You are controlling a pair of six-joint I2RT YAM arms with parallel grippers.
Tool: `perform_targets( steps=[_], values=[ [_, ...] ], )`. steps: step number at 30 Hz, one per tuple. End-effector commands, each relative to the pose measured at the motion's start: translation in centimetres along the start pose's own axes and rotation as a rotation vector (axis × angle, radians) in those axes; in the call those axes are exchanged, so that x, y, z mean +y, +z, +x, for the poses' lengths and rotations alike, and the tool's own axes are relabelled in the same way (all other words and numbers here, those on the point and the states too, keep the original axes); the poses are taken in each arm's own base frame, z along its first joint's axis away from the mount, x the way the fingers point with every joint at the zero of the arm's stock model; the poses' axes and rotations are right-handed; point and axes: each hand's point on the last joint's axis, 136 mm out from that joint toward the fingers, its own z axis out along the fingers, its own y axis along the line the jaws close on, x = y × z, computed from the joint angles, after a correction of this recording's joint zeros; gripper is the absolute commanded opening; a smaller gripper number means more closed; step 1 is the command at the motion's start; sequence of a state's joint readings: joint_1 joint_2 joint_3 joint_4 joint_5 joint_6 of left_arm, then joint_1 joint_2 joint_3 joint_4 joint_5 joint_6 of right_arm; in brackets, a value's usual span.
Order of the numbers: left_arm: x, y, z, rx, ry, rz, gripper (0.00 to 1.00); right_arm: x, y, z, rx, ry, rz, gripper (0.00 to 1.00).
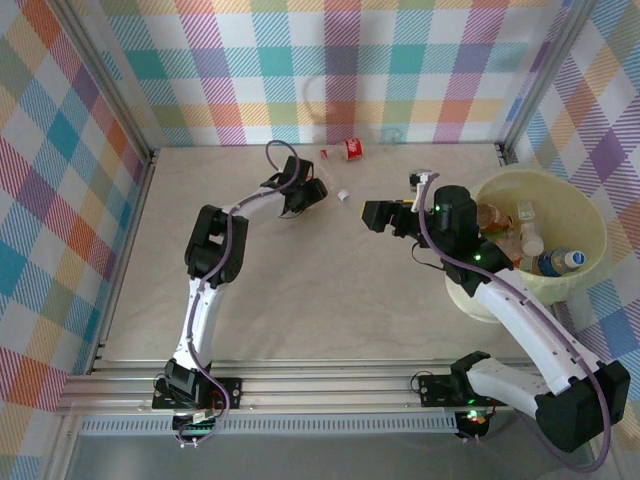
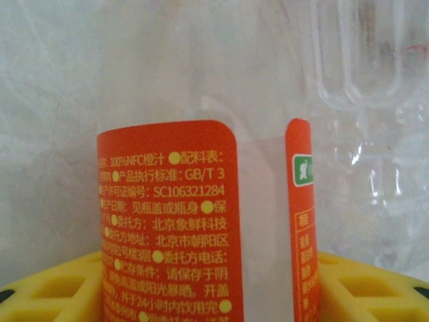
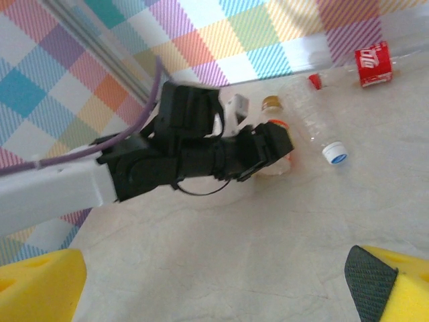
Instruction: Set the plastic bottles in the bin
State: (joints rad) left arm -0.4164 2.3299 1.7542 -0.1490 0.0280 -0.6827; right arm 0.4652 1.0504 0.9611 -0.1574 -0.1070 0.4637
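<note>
My left gripper (image 1: 313, 191) reaches to the far middle of the table. An orange-labelled bottle (image 2: 174, 221) lies between its yellow pads (image 2: 60, 288), and both pads press against its sides. In the right wrist view this bottle (image 3: 273, 114) has a brown cap and the black left gripper (image 3: 268, 147) covers most of it. Beside it lies a clear bottle (image 3: 312, 121) with a white and blue cap (image 1: 343, 196). Further back lies a red-labelled bottle (image 1: 352, 148). My right gripper (image 1: 375, 215) hangs open and empty over the mid table. The cream bin (image 1: 580, 215) holds several bottles (image 1: 558, 262).
The checked back wall (image 1: 330, 60) rises close behind the bottles, with metal frame posts at the corners. The bin stands at the table's right edge, right beside my right arm (image 1: 470, 250). Metal rails lie between the two arms' bases (image 1: 320, 320).
</note>
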Motion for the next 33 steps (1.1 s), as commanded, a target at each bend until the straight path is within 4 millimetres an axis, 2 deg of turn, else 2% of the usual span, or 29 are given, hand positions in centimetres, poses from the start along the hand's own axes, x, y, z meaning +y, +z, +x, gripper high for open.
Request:
perform_targets(
  steps=[1, 6, 9, 12, 19, 27, 30, 33],
  values=[
    [0.1, -2.5, 1.0, 0.024, 0.014, 0.048, 0.57, -0.6, -0.3, -0.8, -0.065, 0.062, 0.038, 1.00],
    [0.1, -6.4, 1.9, -0.022, 0.023, 0.132, 0.56, -0.5, 0.3, -1.1, -0.036, 0.046, 0.048, 1.00],
    [0.5, -8.9, 2.8, -0.040, 0.027, 0.170, 0.52, 1.3, 0.5, -1.0, -0.051, 0.002, -0.074, 1.00],
    [-0.2, -11.8, 3.6, -0.051, 0.048, 0.242, 0.50, 2.4, 0.7, -0.9, -0.063, -0.018, -0.151, 1.00],
    [-3.0, -19.1, 5.0, -0.097, 0.143, 0.389, 0.50, 3.4, 1.7, -0.2, 0.001, -0.005, -0.210, 1.00],
    [-6.6, -25.5, 6.3, -0.124, 0.203, 0.566, 0.50, 3.2, 3.2, -0.2, 0.025, 0.029, -0.209, 1.00],
    [-8.5, -27.7, 7.1, -0.117, 0.230, 0.661, 0.50, 3.9, 3.8, -0.4, 0.053, 0.080, -0.244, 1.00],
    [-10.4, -29.7, 7.9, -0.101, 0.261, 0.758, 0.50, 6.0, 4.1, -0.8, 0.099, 0.115, -0.350, 1.00]
  ],
)
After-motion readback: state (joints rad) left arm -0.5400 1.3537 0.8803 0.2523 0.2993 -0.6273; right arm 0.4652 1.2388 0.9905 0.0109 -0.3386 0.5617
